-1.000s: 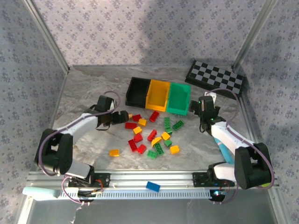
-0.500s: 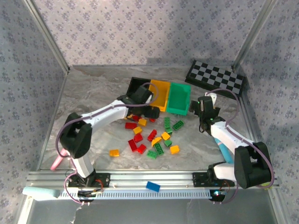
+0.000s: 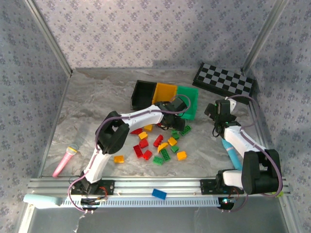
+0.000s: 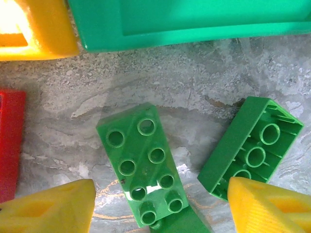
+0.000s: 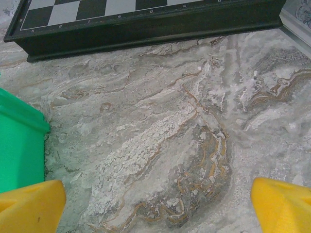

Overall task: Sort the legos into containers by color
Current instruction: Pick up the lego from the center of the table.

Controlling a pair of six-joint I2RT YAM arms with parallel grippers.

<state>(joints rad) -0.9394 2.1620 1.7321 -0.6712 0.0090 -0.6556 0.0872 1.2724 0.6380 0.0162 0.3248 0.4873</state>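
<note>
L gripper [image 4: 159, 204] jaws apart, straddling a green brick [image 4: 143, 170] lying studs-up just in front of the green bin [image 4: 194, 19] — imo center first, 2nd green brick [image 4: 250, 145] crowds one side. R gripper [image 5: 155, 204] wide open, nothing in it.

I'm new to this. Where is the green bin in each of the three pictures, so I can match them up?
Top external: green bin sits right of centre, next to the yellow bin.
Left wrist: green bin runs along the top edge, its wall seen close up.
Right wrist: green bin is at the left edge, one corner in view.
Shared landmark: the marbled table lies under it in every view.
</note>
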